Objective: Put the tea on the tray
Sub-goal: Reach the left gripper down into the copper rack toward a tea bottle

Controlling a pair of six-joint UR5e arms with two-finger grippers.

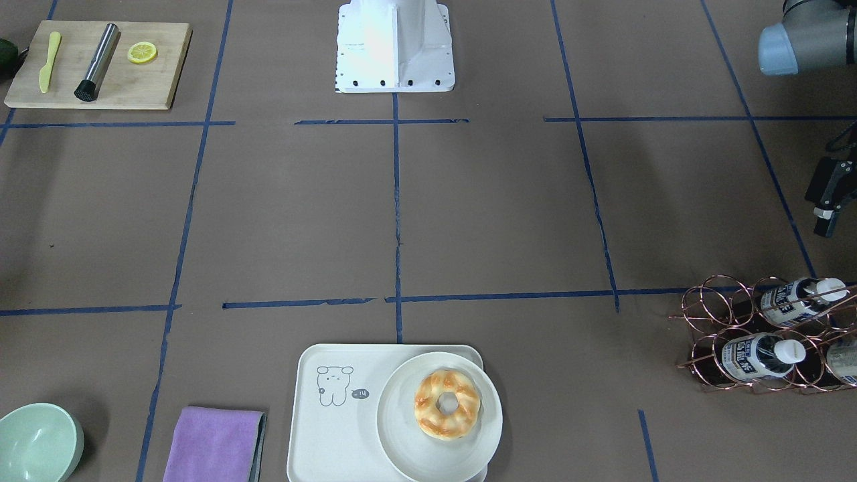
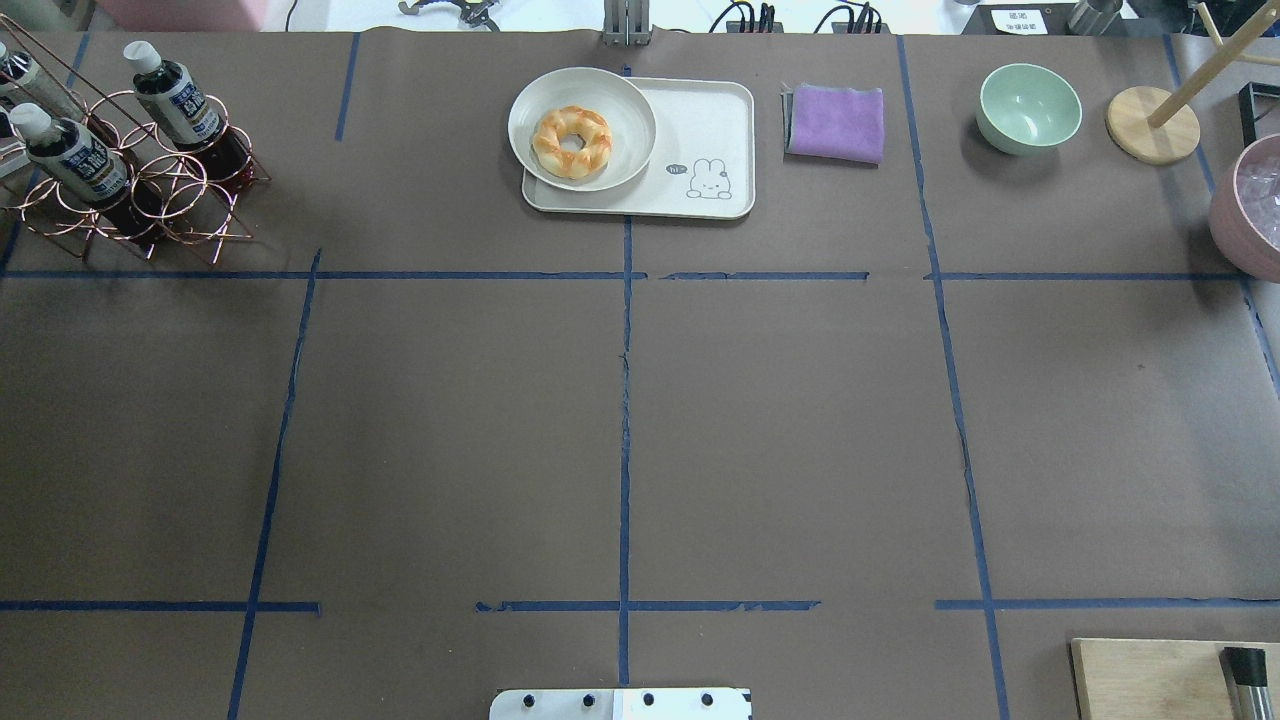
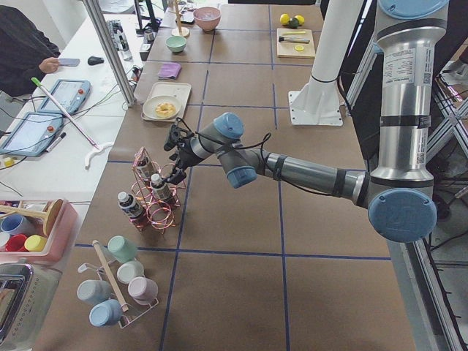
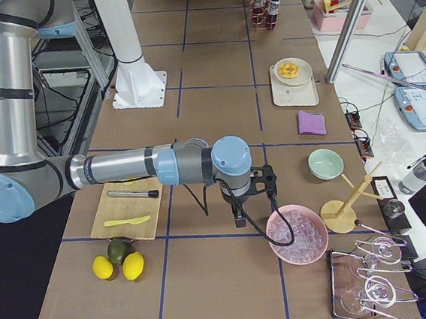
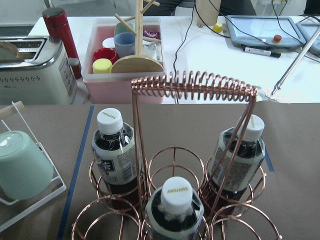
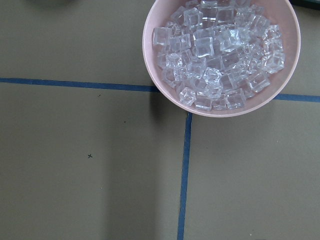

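Three tea bottles (image 5: 114, 150) with white caps stand in a copper wire rack (image 5: 195, 87) at the table's far left corner; two show fully in the overhead view (image 2: 175, 95). The cream tray (image 2: 715, 125) with a small animal drawing lies at the far middle (image 1: 335, 422), its other half under a plate. My left gripper (image 3: 175, 157) hovers just short of the rack, a little above it, and shows partly at the front view's right edge (image 1: 823, 224). It is open. My right gripper (image 4: 237, 217) hangs beside a pink bowl; it is open.
A white plate (image 1: 402, 435) with a doughnut (image 1: 447, 404) covers part of the tray. Purple cloth (image 1: 214, 445), green bowl (image 1: 37, 442), cutting board (image 1: 100, 87) with tools. Pink bowl of ice (image 6: 222, 55) under the right wrist. A mug rack (image 5: 20, 165) stands beside the bottle rack.
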